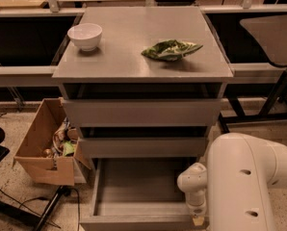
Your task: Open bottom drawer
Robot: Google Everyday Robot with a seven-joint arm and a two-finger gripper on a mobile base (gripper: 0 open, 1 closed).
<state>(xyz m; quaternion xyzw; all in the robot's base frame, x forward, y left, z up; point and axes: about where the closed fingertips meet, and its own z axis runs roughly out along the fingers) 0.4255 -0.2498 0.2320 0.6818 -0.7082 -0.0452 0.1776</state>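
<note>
Evidently the task is all but done: the bottom drawer [138, 189] is drawn well out from the foot of the cabinet [134, 64], and its bare grey tray is exposed from the back wall to the front rim. The two taller fronts above it appear shut. The front rim is cut by the lower edge of the view, so it cannot be told whether full travel is reached. At most a last short pull is judged to be left, followed by a release and a withdrawal. The arm [252, 186] is seen as a thick white link filling the lower right of the view, beside the right edge of the cabinet. From it a smaller white wrist is turned toward the drawer and pointed down at a slant. The gripper [197, 214] is held at the front right corner of the drawer, at or just by the rim; it is partly open and still opening, but whether the rim is touched cannot be told. On the cabinet top a bowl [84, 35] is set by the left edge and a green bag [171, 49] lies toward the right edge. An open box [40, 150] is placed on the floor just beside the left edge of the cabinet.
</note>
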